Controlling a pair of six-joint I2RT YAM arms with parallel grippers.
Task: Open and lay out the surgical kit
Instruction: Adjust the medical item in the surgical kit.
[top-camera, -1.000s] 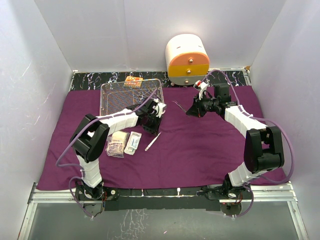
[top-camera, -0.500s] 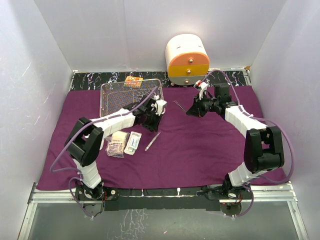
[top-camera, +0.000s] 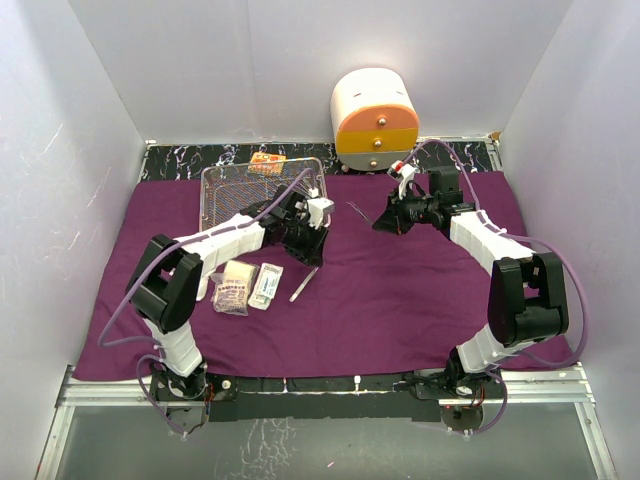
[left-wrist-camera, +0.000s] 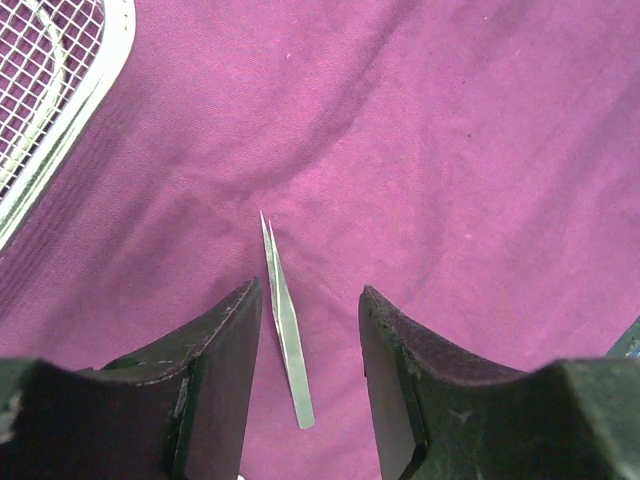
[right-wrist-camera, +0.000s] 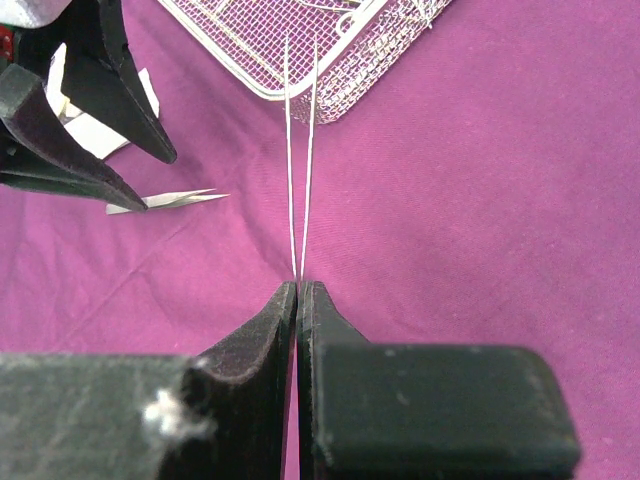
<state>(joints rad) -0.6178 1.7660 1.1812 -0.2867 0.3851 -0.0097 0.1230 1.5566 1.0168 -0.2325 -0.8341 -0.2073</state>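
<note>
Left gripper (left-wrist-camera: 310, 300), jaws apart, has drawn back off the tweezers (left-wrist-camera: 285, 330), now laid out; right gripper (right-wrist-camera: 298, 290) clamps what appear to be forceps (right-wrist-camera: 297, 262).

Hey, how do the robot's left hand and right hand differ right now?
The left hand is open; the right hand is shut. The left hand holds nothing, with tweezers lying flat on the purple cloth between its fingers; the right hand pinches a thin two-pronged metal instrument whose tips point toward the wire-mesh tray. Both are over the cloth.
</note>
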